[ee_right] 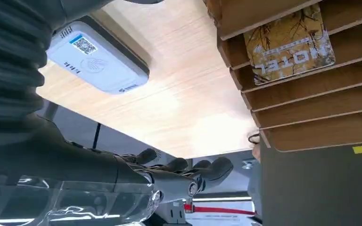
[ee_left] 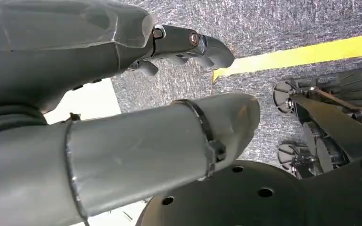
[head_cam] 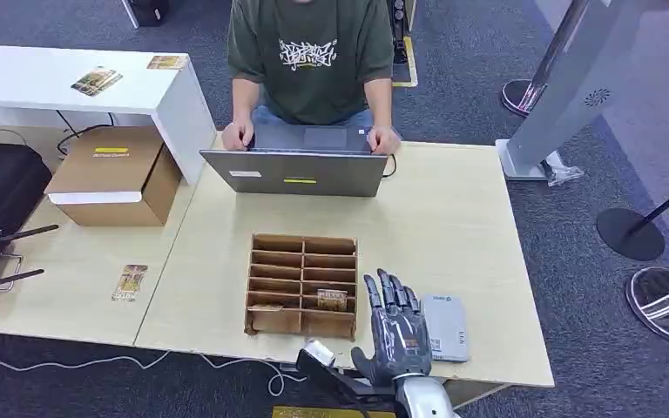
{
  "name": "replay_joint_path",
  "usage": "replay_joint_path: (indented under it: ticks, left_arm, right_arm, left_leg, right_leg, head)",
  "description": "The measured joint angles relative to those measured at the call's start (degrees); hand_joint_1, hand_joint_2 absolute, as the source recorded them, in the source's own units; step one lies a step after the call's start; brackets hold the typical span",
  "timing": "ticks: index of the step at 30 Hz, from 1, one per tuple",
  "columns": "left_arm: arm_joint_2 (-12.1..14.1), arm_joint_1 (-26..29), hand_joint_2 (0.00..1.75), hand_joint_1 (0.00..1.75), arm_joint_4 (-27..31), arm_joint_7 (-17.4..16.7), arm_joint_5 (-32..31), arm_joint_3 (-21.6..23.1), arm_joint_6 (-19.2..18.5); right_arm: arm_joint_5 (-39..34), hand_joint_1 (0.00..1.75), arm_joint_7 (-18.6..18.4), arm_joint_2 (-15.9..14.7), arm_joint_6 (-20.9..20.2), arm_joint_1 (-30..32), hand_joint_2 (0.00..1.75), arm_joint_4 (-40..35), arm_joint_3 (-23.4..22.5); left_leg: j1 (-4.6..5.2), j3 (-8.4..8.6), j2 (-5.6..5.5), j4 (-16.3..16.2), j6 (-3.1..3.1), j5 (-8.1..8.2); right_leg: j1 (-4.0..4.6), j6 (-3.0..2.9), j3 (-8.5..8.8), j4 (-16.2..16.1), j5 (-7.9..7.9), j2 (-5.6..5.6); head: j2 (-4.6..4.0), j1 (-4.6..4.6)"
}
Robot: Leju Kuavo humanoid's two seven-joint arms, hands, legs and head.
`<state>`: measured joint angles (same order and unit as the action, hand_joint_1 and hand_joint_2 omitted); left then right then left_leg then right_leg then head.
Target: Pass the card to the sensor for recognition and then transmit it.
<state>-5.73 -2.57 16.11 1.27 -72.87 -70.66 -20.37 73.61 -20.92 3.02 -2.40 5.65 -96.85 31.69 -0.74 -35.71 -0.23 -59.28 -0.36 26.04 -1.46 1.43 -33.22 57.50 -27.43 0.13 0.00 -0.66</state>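
R robot hand (head_cam: 394,329) empty, fingers spread flat over pale wood bench (head_cam: 453,226), beside grey rounded plastic sensor (head_cam: 446,326). Card (head_cam: 334,299) in slotted cardboard rack (head_cam: 301,283). L robot hand (ee_left: 122,94) empty, fingers apart.

Grey robot hand (head_cam: 394,329), dark fingers (head_cam: 389,292), silver forearm, ribbed wrist cover

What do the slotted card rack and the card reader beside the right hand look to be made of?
The card rack looks like thin brown fibreboard or stiff cardboard: matte, with raw flat edges on its dividers. The card reader seems to be moulded plastic: a smooth pale grey shell with rounded corners and a printed label. Neither material is certain from looks alone.
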Motion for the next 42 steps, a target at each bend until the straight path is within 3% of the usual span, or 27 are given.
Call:
replay_joint_path:
  ticks: [19,27,35,42]
  left_arm:
    - [0.0,0.0,0.0,0.0,0.0,0.1,0.1,-0.4,0.1]
    - [-0.1,-0.3,0.0,0.0,0.0,0.0,-0.1,-0.8,0.2]
    - [-0.4,-0.2,0.0,0.0,0.0,0.0,0.9,-2.2,-0.1]
    - [-1.2,-0.1,0.0,0.0,0.7,0.1,1.7,-3.5,-0.4]
  right_arm:
    - [-1.0,0.0,0.1,-0.1,-0.4,-0.2,1.75,0.0,0.4]
    - [-7.5,0.0,8.4,1.0,0.9,-4.7,1.75,9.0,1.4]
    - [-7.3,0.0,8.8,2.3,0.6,-7.8,1.75,14.8,2.5]
    - [-10.0,0.0,11.5,3.5,0.5,-11.4,1.75,19.9,4.5]
  left_leg:
    - [0.0,-0.01,-0.01,0.0,0.0,0.0]
    - [-0.01,0.01,0.0,0.0,0.0,-0.01]
    - [0.0,-0.01,-0.01,0.0,0.0,-0.01]
    - [-0.01,0.0,-0.01,0.0,-0.01,-0.01]
  right_leg:
    - [0.0,0.0,0.01,0.0,0.0,-0.01]
    - [0.01,-0.01,0.03,0.0,0.01,-0.01]
    - [0.01,0.0,0.04,0.0,0.0,-0.02]
    - [0.01,0.0,0.03,0.0,0.0,-0.02]
  head:
    - [0.0,0.0]
    - [0.0,-0.02]
    - [0.0,0.0]
    - [0.0,0.0]
